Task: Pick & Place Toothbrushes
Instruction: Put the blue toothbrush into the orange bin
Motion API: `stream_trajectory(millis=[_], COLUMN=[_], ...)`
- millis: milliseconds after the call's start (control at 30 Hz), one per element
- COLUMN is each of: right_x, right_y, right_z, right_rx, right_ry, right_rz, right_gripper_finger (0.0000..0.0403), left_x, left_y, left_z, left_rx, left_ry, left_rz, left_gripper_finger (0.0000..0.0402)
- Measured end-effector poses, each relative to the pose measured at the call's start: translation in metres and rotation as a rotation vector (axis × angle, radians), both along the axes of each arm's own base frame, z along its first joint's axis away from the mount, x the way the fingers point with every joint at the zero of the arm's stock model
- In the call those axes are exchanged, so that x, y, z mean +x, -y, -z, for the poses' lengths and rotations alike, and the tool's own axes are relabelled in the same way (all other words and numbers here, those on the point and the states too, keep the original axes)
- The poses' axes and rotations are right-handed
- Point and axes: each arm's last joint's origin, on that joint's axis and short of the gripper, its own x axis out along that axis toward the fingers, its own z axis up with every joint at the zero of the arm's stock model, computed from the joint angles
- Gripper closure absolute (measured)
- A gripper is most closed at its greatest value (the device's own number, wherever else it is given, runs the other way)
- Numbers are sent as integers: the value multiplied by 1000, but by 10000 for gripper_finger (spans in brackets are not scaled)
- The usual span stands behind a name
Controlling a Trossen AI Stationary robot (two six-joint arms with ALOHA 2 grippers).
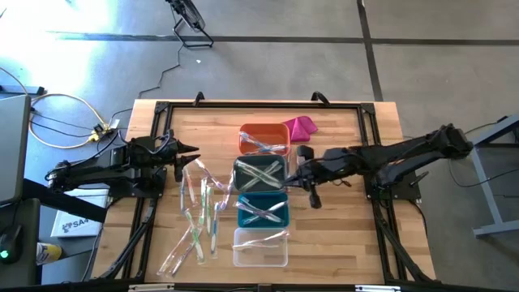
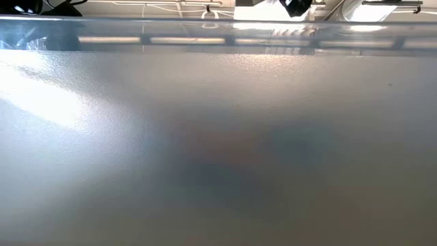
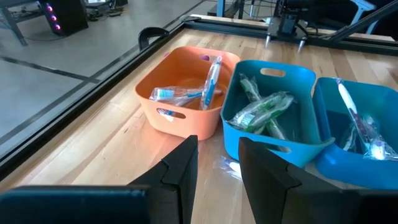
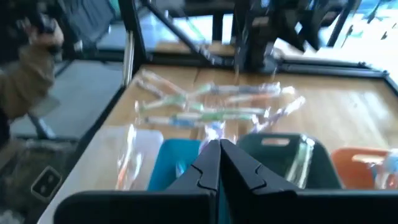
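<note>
Blocking low view: pale blurred surface is filling nearly the whole picture, no bins or hands showing there
Hard to count: loose toothbrushes (image 1: 199, 219) are overlapping in glossy wrappers on the table (image 1: 340, 235), roughly ten, exact number unclear
Bins: four are sitting in a row down the table's middle, touching or nearly so
Orange bin (image 1: 264, 139): holding about two toothbrushes, blue-tinted ones showing in left wrist view (image 3: 186, 93)
Grey bin (image 1: 259, 174): holding crossed green-white toothbrushes, about two or three; looking teal in left wrist view (image 3: 270, 112)
Teal bin (image 1: 263, 209): holding about two or three, partly cut off in left wrist view
Clear bin (image 1: 260, 247): one wrapper lying over its rim, contents otherwise hard to make out
Left hand (image 1: 191, 155): hovering at the far end of the loose pile, fingers (image 3: 180, 171) parted, gripping nothing
Right hand (image 1: 302, 168): hovering just beside the grey bin, fingers (image 4: 205, 165) pressed together, nothing seen between them
Magenta cloth lump (image 1: 300, 126): one, lying just beside the orange bin
Person: a sleeve (image 4: 25, 78) is showing at the edge of right wrist view, blurred
</note>
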Motion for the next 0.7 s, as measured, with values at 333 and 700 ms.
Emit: stream_trajectory(millis=[333,700], right_x=[-58,-92], right_y=[13,20], right_z=[11,42], right_rx=[-8,-72], right_ry=[119,230], right_rz=[68,67], right_gripper_finger=[399,399], left_x=[2,2], left_y=[0,0], left_z=[5,5], left_rx=[3,0], left_ry=[-4,-4], left_rz=[0,-1], left_gripper_finger=[289,289])
